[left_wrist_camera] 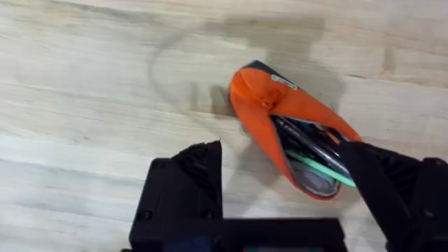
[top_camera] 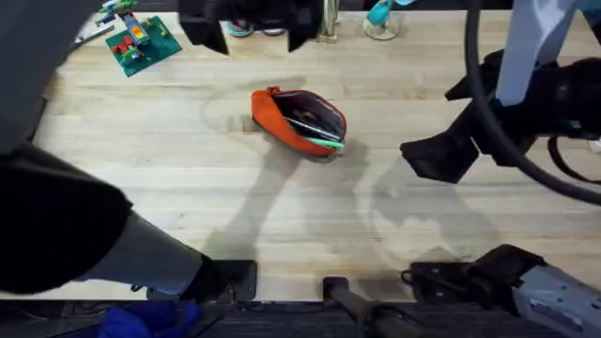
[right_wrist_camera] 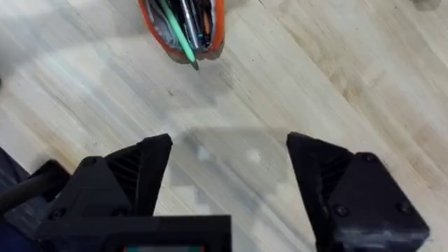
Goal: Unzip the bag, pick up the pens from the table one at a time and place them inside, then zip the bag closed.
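We see the orange fabric pouch (top_camera: 293, 117) unzipped on the pale wooden desk (top_camera: 169, 178), bright green pen (top_camera: 321, 141) protruding; both jaws wide open, empty; we advise tucking it before zipping

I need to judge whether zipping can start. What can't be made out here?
- Zipper pull on the bag: too small overhead; not identifiable in the wrist views.
- Grey pen: inside the open bag, dark items blur together, only the green pen is distinct.
- Bag's far end: cut off by the right wrist view's edge.

Small orange fabric pouch (top_camera: 282, 115) with dark lining; thin bright green pen (top_camera: 320, 142); pale, grain-streaked wooden plank counter (top_camera: 188, 197).
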Motion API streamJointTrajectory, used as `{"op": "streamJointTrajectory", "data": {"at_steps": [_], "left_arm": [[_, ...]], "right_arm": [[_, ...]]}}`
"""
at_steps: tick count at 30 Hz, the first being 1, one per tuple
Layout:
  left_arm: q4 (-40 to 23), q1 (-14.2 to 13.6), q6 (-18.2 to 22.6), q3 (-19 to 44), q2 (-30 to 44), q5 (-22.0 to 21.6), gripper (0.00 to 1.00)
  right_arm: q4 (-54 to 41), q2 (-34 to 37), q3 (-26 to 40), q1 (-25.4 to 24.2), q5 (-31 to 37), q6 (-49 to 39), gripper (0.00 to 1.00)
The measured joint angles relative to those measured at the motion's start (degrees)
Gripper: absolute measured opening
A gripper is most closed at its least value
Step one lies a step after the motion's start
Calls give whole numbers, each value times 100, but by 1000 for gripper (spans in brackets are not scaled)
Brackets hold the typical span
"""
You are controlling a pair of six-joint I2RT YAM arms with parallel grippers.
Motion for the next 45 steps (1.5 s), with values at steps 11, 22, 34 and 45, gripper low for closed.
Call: {"op": "streamJointTrajectory", "data": {"at_steps": [11, 22, 34, 45], "left_arm": [[269, 604, 859, -312, -547, 363, 993], [1523, 1649, 1975, -2418, -1903, 1632, 993], [1500, 3165, 3929, -2800, -1990, 3460, 993], [1513, 3558, 5335, -2800, -1989, 4427, 993]], "right_arm": [[24, 0, 0, 0, 0, 140, 996], [268, 0, 0, 0, 0, 419, 997], [623, 0, 0, 0, 0, 1237, 996], [623, 0, 0, 0, 0, 1361, 996]]}}
